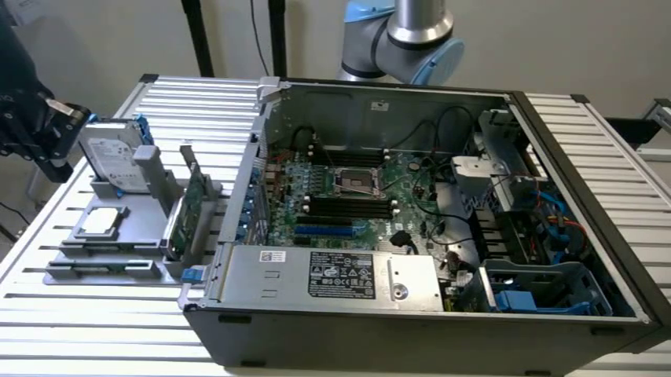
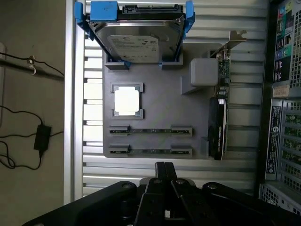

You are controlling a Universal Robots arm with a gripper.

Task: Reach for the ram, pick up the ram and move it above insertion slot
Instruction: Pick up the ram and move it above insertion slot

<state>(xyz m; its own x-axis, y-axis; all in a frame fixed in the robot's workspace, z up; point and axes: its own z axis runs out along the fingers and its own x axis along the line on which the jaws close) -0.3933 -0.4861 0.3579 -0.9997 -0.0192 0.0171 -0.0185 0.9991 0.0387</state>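
My gripper hangs dark at the exterior view's left edge, high beside the grey parts holder. In the wrist view its black fingers meet with no gap, and I see nothing between them. Beyond the fingertips lie two narrow holder rows, each with a thin strip seen edge-on. Whether either strip is the ram I cannot tell. The motherboard's black slots sit inside the open computer case, far from the gripper.
The holder also carries a silver hard drive in blue brackets, a square processor and an upright green card. The case wall rises right beside the holder. Cables and a power brick lie off the slatted table.
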